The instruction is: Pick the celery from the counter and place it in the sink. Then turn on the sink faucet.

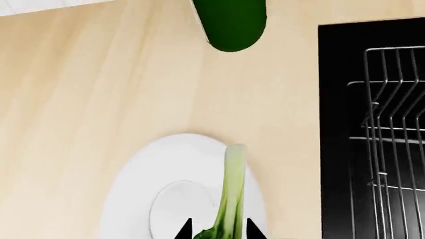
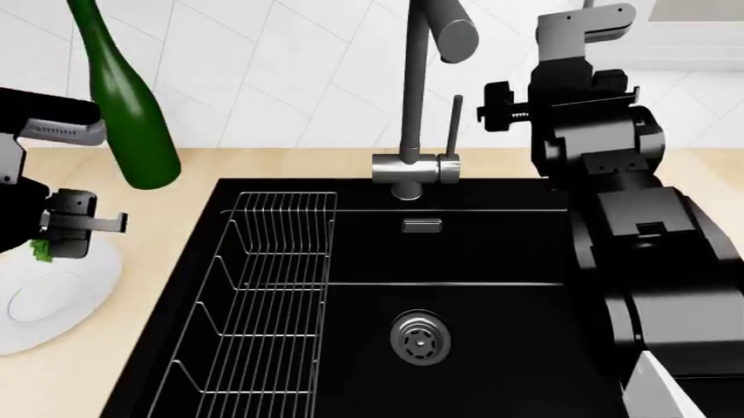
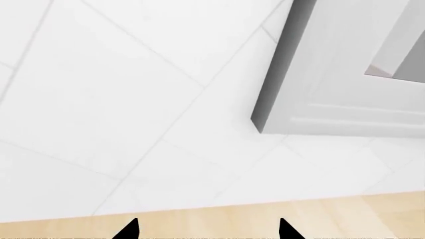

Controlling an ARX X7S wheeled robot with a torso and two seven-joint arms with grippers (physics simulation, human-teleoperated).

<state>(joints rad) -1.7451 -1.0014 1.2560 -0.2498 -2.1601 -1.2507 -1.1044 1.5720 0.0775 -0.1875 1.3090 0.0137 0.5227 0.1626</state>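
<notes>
A simulated kitchen scene seen from the robot's head and both wrists. On the left, the left tool (image 1: 218, 233) pinches the leafy green end of the celery (image 1: 232, 191), whose pale stem points away from the wrist over a round white plate (image 1: 143, 174). From these views it is unclear whether the stalk is lifted clear of the plate or resting on it. The plate sits on the light beige wood-look surface (image 1: 99, 89), just beside the left edge of the matte black sink (image 2: 489, 296). A dark green bottle (image 2: 125, 113) stands behind the plate, near the left arm. Inside the sink, a wire rack (image 2: 261, 296) fills the left side and a round steel drain (image 2: 419, 338) sits in the open right part. The grey faucet (image 2: 409, 104) rises at the back edge, its thin lever (image 2: 454, 122) standing upright beside the pipe. The right tool (image 3: 207, 230) is raised toward the white tiled wall, its two dark tips spread apart and holding nothing. Judged risks from here: the grip is on soft leaves at one end, so the stalk could slip or swing loose during the carry; a swing toward the back could knock the bottle over; and a low path into the sink could catch the stem on the rack, leaving the celery perched on wires rather than in the basin
</notes>
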